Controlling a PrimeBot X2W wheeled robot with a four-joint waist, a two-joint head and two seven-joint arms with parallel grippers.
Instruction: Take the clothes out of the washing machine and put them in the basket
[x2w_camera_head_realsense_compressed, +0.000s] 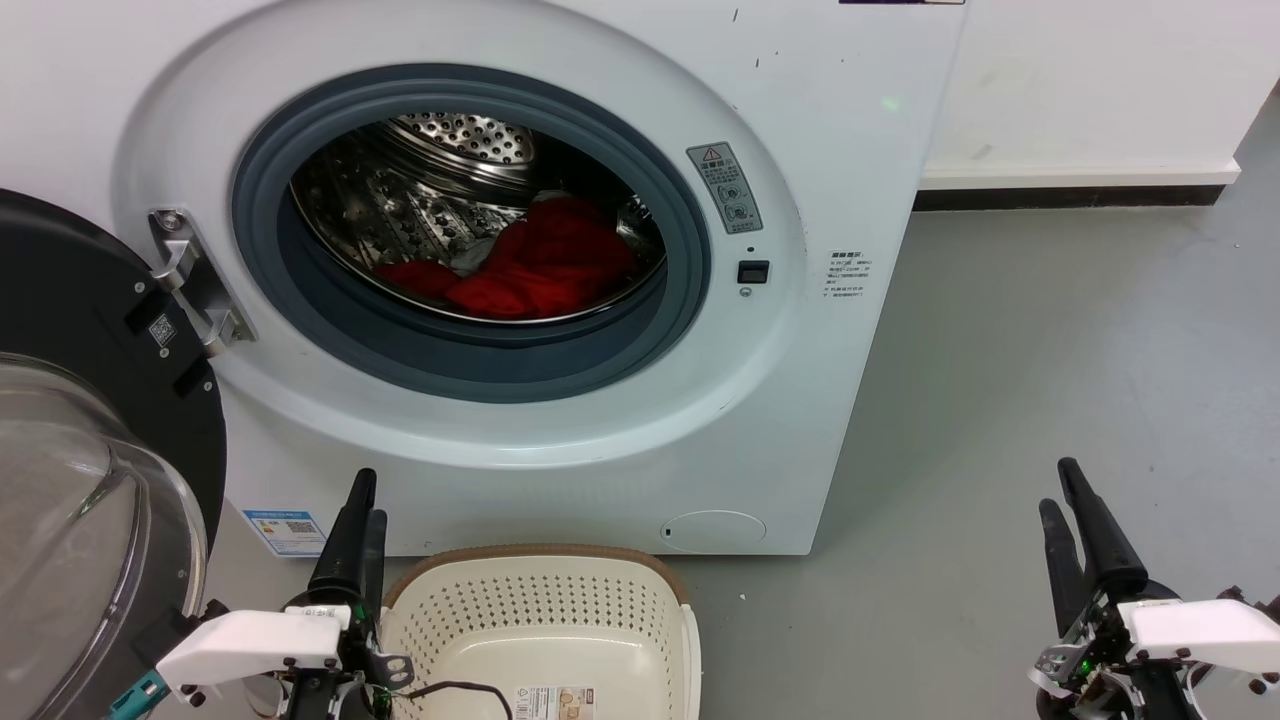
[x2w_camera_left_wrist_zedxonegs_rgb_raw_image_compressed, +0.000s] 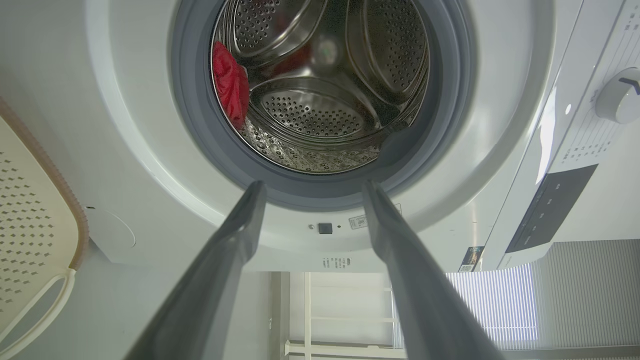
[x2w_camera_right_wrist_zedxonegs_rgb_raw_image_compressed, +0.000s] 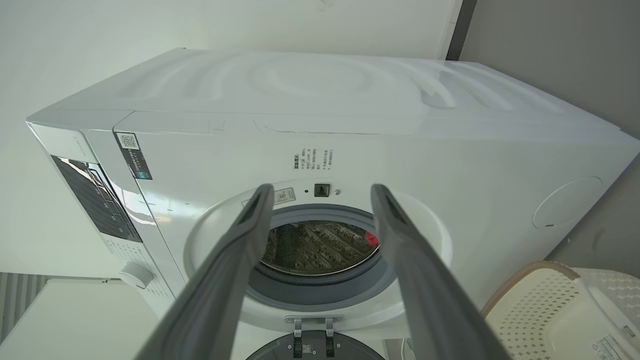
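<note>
Plainly nothing is done: the clothes (x2w_camera_head_realsense_compressed: 530, 265) lie inside the washing machine (x2w_camera_head_realsense_compressed: 600, 450), the basket (x2w_camera_head_realsense_compressed: 540, 558) is empty, and the left gripper (x2w_camera_head_realsense_compressed: 370, 495) and right gripper (x2w_camera_head_realsense_compressed: 1057, 485) have their fingers released.

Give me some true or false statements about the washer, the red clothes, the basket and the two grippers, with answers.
1. The washing machine has its door open. True.
2. The clothes lie in the basket. False: they lie in the drum.
3. The basket stands on the floor in front of the machine. True.
4. The right gripper grips the clothes. False: it is open, holding nothing, off to the machine's right.
5. The left gripper is open. True.
</note>
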